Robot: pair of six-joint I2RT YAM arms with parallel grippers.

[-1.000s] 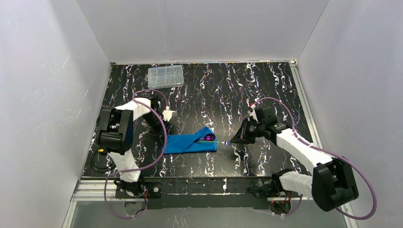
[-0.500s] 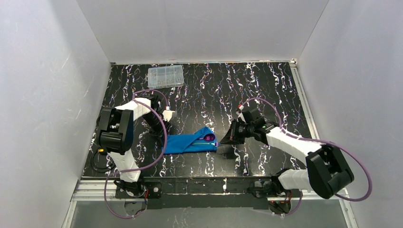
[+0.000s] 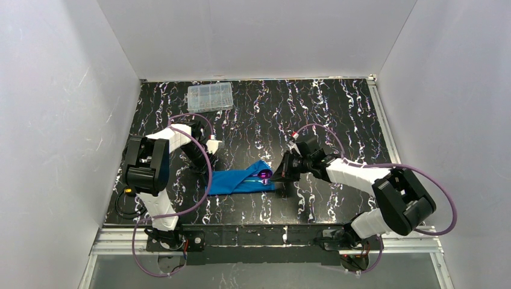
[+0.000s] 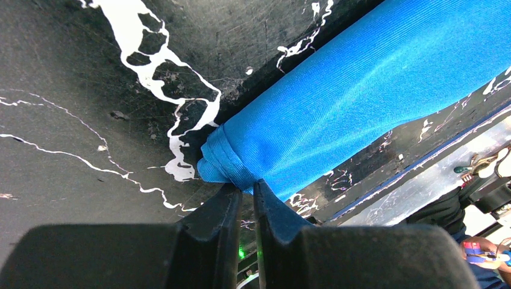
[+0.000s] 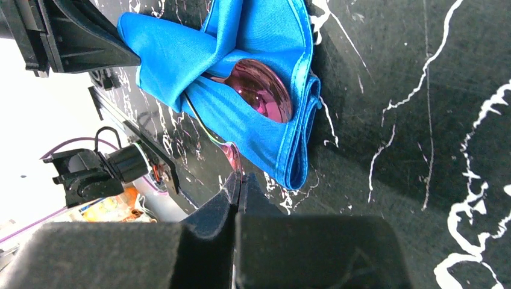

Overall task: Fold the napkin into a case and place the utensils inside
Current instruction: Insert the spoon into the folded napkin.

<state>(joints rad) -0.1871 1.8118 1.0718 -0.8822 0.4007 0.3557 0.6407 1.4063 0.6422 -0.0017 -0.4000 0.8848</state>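
A: How far along is the task judged to be, taken from the near side?

B: The folding is judged done. The case (image 3: 241,182) is laid flat on the table (image 3: 337,114), in the lower middle of the overhead frame. It is a narrow blue pouch with a diagonal flap edge at its right end. A purple-pink utensil (image 5: 259,90) is tucked into the open pocket, with its rounded bowl shown at the mouth. A thin utensil (image 5: 231,158) is slid partly under the flap, and its fork head is left outside.

A: And how are the grippers set?

B: The right gripper (image 5: 240,179) is clamped tight on that fork head, just beside the mouth. The left gripper (image 4: 246,186) is placed at the opposite, folded end of the case. Its jaws are drawn nearly together, with only a slit between them, and the tips are touching the cloth. Whether cloth is nipped cannot be told.

A: What is left?

B: The thin utensil is judged to need pushing fully in and releasing. No other utensil is made out on the table.

A: Is any writing found?

B: None can be read. The clear box (image 3: 210,96) is seen farthest off, at the upper left of the overhead frame and well apart from the case. No label is made out on it.
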